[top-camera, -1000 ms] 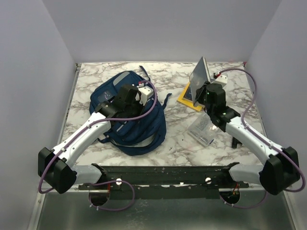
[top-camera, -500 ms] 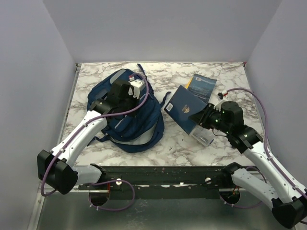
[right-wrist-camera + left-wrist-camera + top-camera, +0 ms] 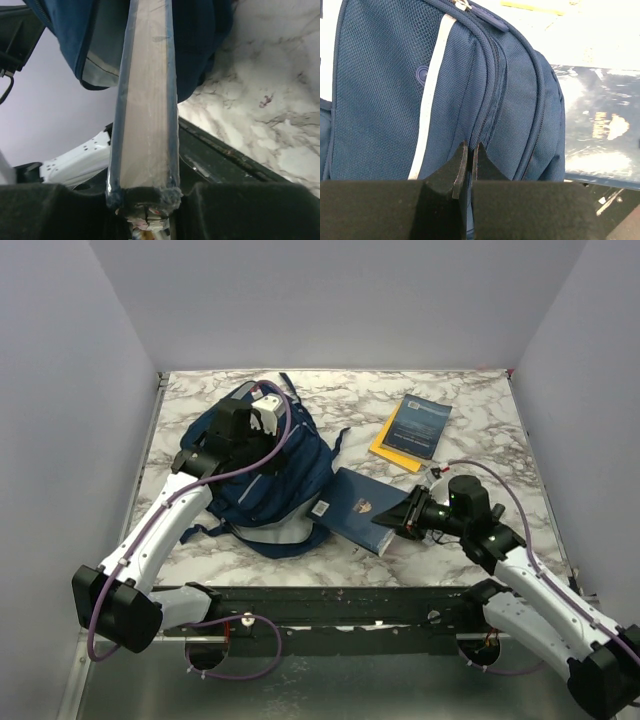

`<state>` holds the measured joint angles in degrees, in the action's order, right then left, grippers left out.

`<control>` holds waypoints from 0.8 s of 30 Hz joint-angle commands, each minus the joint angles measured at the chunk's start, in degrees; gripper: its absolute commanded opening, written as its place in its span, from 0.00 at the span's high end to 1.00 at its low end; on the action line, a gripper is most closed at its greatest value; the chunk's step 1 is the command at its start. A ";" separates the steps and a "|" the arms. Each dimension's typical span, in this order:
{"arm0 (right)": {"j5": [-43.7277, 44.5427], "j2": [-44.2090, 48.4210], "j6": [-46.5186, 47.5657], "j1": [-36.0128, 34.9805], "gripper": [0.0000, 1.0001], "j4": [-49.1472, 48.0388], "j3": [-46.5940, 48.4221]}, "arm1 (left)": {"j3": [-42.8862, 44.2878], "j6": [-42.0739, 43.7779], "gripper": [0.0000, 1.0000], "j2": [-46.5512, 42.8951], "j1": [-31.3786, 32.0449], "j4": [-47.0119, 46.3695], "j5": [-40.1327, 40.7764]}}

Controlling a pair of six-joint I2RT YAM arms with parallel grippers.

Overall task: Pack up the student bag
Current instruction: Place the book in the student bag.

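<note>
Student bag (image 3: 265, 475) lies on the left half of the desk (image 3: 480, 410), slumped, with its straps trailing toward the near edge. It's navy with a pale stripe (image 3: 432, 90) down the front panel.

Left arm reaches over the top of the bag. Left tool (image 3: 468, 155) is pressed together right on the zipper seam, pinching a thin fold of bag fabric. The wrist view shows the tips nearly touching, with dark blue cloth in the slit. A zipper pull (image 3: 490, 22) sits further up the same seam.

Center: a blue hardcover book (image 3: 352, 502) is tilted, with its left corner at the bag's lower right edge. In the right wrist view it's edge-on, page block facing the camera, with navy fabric on both sides of its far end and a pale lining to the left. Can't tell whether that end is actually inside a compartment.

Right tool (image 3: 402, 517) is clamped on the book's near end, with the jaws spread only as wide as the book is thick and one pad on each cover.

Further back on the right, a second blue book (image 3: 415, 425) lies flat on the desk on top of something yellow (image 3: 385, 452), well apart from both tools.
</note>
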<state>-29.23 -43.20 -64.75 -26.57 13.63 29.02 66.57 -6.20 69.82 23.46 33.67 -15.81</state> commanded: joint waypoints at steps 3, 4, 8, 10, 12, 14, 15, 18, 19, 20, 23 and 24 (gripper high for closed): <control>-10.98 -8.28 -16.27 -0.82 1.00 -38.55 -2.99 | 2.37 -1.26 1.00 -1.85 -0.68 -5.73 -9.33; -11.25 -10.65 -18.28 -1.42 1.00 -42.59 -3.25 | 2.41 -1.16 1.00 -1.58 -0.62 -5.66 -9.26; -9.70 -20.10 -21.92 -6.08 1.00 -57.00 -1.97 | 2.91 -1.34 1.00 -0.58 -0.32 -4.69 -8.82; -8.60 -23.84 -22.95 -8.09 1.00 -62.07 -0.63 | 2.93 -0.51 1.00 -0.27 0.74 -3.79 -6.34; -7.95 -25.91 -23.57 -8.82 1.00 -65.64 0.13 | 3.96 1.04 0.84 -0.16 3.19 -0.59 1.00; -6.73 -26.06 -23.41 -8.80 1.00 -64.94 0.34 | 4.43 2.31 0.66 -1.45 7.49 3.11 10.34; -6.10 -25.72 -23.10 -8.84 1.00 -64.25 0.49 | 4.34 1.73 0.60 -2.43 9.68 5.08 14.05; -5.64 -24.97 -22.94 -8.85 1.00 -62.50 1.33 | 0.71 -1.23 0.44 -9.23 12.04 7.79 16.76; -5.53 -24.77 -23.05 -8.87 1.00 -62.59 1.30 | -1.60 -1.72 0.32 -12.64 12.52 7.72 16.59; -5.57 -24.39 -22.83 -8.91 1.00 -62.40 1.45 | -3.99 -1.36 0.21 -15.28 13.01 7.42 16.14; -5.70 -23.93 -22.78 -8.92 1.00 -61.48 2.05 | -8.98 1.06 0.15 -20.58 14.85 6.15 14.54; -6.03 -23.94 -22.83 -8.93 1.00 -61.52 2.11 | -10.19 1.88 0.15 -20.93 15.68 6.06 15.29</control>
<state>-34.59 -70.70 -85.97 -35.22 -34.48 25.63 61.58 -6.57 53.91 36.88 38.76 -3.84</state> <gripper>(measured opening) 0.263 0.840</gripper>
